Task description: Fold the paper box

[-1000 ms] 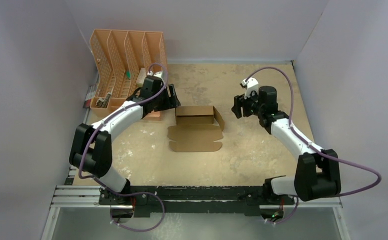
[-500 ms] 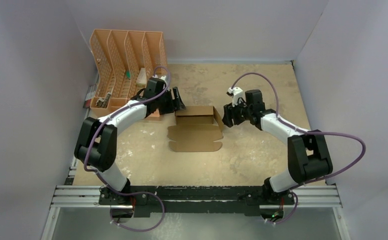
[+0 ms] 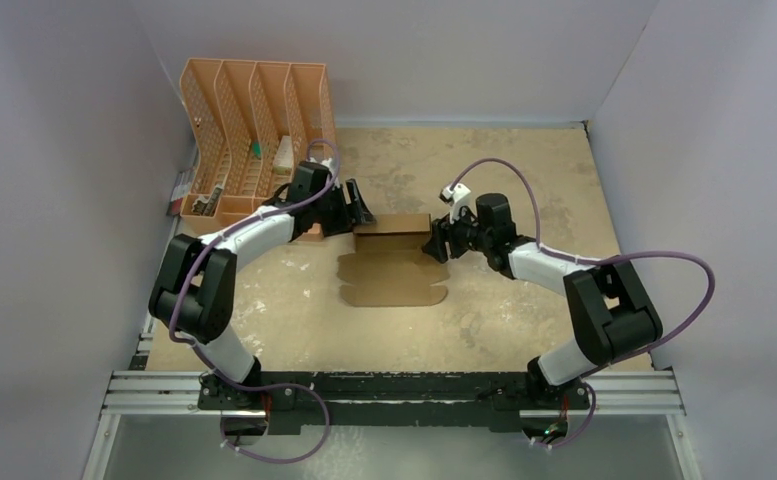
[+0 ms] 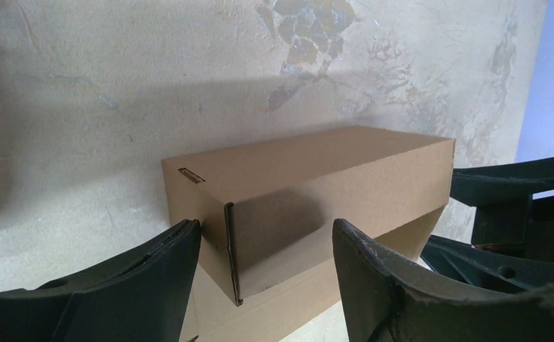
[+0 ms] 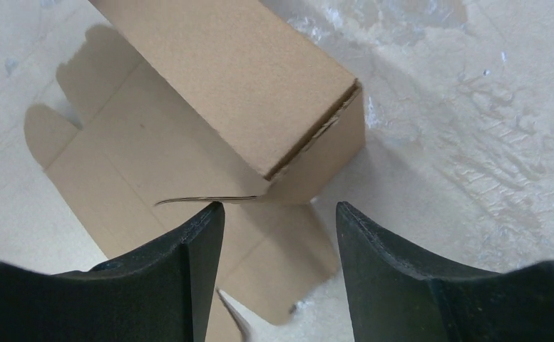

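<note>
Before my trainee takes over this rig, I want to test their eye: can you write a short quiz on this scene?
1. True or false: the left pincer and right pincer are both open.
2. The orange file organiser stands: A) far left, B) far right, C) between the arms' bases.
3. Fill in: on the paper box, the flat tabbed panel lies on the ____ side.
Key: 1 true; 2 A; 3 near.

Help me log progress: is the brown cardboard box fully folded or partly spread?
Partly spread: the brown cardboard box has a raised body, but its tabbed panel lies flat.
</note>
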You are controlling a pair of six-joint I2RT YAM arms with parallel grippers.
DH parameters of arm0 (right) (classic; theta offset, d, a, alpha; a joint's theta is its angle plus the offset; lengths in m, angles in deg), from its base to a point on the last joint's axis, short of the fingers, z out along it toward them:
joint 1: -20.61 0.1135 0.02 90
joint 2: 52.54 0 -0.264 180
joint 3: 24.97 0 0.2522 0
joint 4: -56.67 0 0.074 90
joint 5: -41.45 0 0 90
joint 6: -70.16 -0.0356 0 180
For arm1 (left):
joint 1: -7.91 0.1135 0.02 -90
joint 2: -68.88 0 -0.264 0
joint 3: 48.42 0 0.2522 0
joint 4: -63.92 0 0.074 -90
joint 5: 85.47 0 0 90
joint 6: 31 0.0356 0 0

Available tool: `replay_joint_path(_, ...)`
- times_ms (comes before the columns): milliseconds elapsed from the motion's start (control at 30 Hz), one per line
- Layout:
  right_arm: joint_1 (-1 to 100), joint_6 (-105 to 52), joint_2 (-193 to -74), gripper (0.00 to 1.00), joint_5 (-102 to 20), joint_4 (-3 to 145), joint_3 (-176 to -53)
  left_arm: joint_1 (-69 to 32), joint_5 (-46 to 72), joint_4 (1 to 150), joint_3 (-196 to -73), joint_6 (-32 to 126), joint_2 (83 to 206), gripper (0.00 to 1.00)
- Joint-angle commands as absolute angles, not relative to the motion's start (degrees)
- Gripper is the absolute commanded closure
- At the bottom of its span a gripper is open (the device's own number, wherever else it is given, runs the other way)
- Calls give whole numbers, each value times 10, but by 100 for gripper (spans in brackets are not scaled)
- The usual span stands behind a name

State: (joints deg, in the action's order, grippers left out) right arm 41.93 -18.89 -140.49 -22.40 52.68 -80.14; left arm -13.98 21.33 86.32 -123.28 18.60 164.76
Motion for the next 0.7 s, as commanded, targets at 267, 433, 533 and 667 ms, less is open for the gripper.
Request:
replay_joint_path(267,439,-227,-1418,42,-255,232,-707,-149,254,861,-1211,170,1609,33)
replay_joint_path(433,439,-214,-1417,41,-258,234,-703,-144,193,994,-1300,259,1604,33)
replay_joint_path(533,439,-212,-1390,37,-243,282,-705,-134,149,1058,-1373,315,1604,32)
replay_joint_path(667,432,-186,-1331,31,-242,360,-713,-128,131,1092,-1445,366,1625,31)
